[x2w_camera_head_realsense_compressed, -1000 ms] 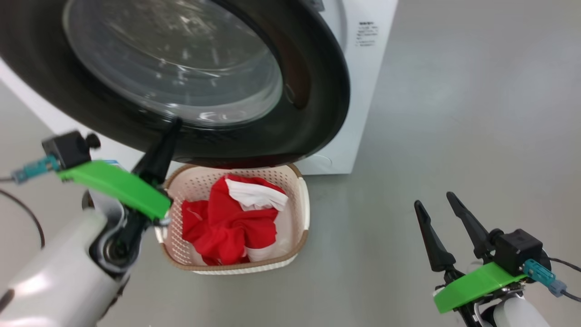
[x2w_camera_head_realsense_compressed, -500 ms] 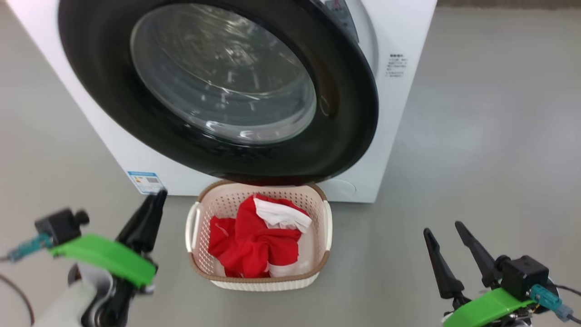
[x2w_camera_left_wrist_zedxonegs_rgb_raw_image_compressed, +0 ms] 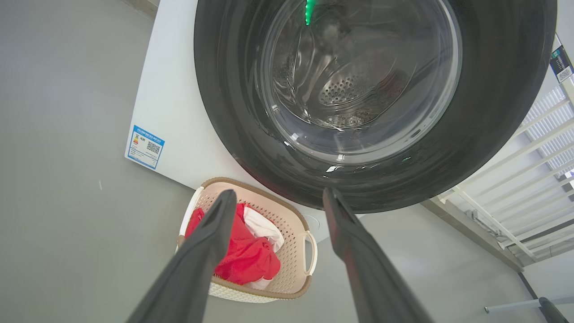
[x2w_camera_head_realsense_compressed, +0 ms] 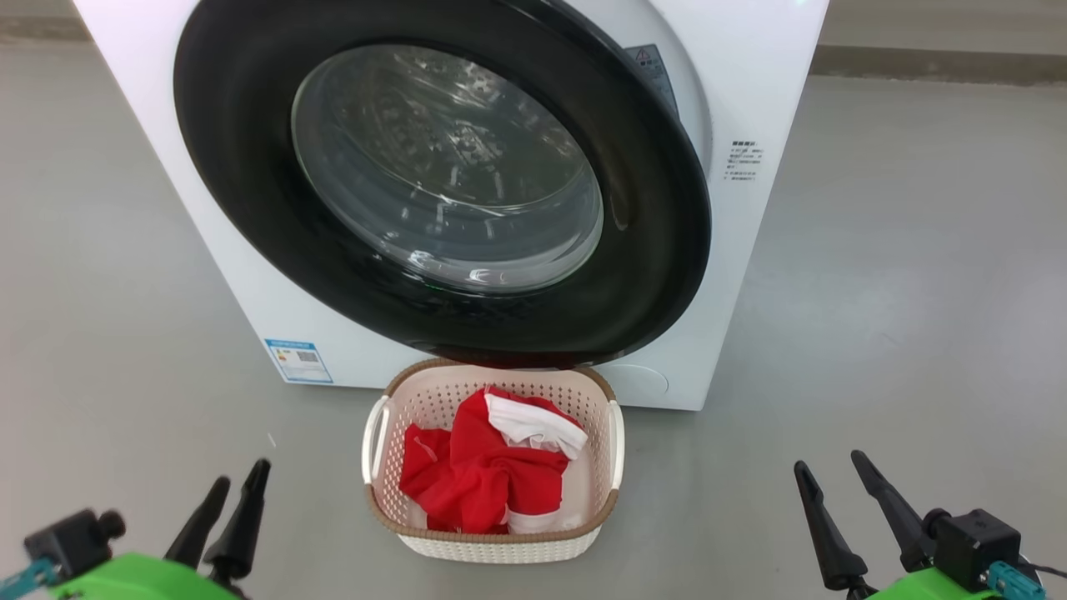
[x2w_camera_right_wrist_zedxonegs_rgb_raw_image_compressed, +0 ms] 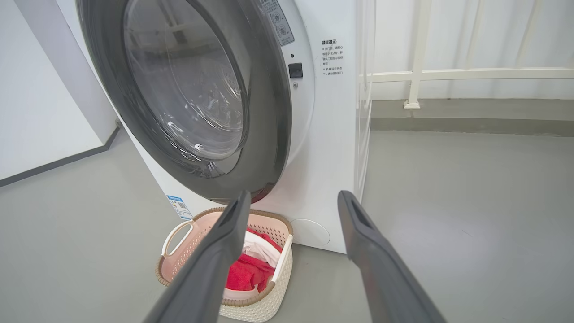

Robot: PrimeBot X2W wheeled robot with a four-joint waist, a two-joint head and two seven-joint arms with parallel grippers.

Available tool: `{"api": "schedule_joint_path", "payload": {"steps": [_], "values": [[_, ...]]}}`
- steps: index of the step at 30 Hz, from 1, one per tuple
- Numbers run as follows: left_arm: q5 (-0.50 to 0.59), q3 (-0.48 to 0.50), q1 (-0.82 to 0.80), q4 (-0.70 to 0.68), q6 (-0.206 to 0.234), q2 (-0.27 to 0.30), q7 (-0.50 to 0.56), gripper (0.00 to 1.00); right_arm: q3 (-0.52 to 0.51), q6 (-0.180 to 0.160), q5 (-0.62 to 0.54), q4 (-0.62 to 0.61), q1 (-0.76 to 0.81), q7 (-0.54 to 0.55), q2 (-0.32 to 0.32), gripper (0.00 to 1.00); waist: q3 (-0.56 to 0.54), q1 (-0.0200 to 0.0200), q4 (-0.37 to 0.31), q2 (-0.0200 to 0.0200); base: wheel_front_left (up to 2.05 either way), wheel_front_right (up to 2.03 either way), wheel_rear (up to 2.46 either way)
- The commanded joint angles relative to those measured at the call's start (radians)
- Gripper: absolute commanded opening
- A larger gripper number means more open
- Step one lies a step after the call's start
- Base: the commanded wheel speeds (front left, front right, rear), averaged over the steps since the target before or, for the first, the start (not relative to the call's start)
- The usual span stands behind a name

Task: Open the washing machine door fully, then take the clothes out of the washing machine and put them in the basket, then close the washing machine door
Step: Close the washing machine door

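Washer (x2w_camera_head_realsense_compressed: 750, 275) with door (x2w_camera_head_realsense_compressed: 242, 183) ajar, filled basket (x2w_camera_head_realsense_compressed: 500, 550), left hand (x2w_camera_head_realsense_compressed: 240, 473) and right hand (x2w_camera_head_realsense_compressed: 829, 460) both parted and empty.

Ahead of and above both hands, white washer front, blue-and-white label (x2w_camera_head_realsense_compressed: 298, 361) low on the left hand's side. Black-rimmed, glass-centred door standing ajar before that front; not latched. On the floor (x2w_camera_head_realsense_compressed: 875, 333), forward of the hands and between them, just under the door's lower rim, cream basket with brown rim. Inside it, clothes (x2w_camera_head_realsense_compressed: 475, 483), red with a white patch uppermost, bunched. Left hand's fingers (x2w_camera_left_wrist_zedxonegs_rgb_raw_image_compressed: 210, 242) spread, nothing between them, well clear of the basket; right hand the same, off to the basket's other side.
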Motion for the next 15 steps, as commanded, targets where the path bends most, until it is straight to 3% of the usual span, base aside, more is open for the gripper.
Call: {"api": "schedule_joint_path", "payload": {"steps": [1, 15], "values": [[0.020, 0.064, 0.006, -0.025, -0.006, 0.039, -0.012, 1.00, 0.019, 0.006, 0.010, -0.023, 0.000, -0.006, -0.022, 1.00, -0.010, 0.0000, -0.002, 0.0000, 0.00, 0.00, 0.00], [0.255, 0.283, 0.179, -0.075, -0.006, -0.021, -0.012, 1.00, -0.001, 0.006, 0.012, -0.032, 0.037, -0.006, -0.028, 1.00, -0.022, 0.0000, -0.025, 0.0000, 0.00, 0.00, 0.00]]}}
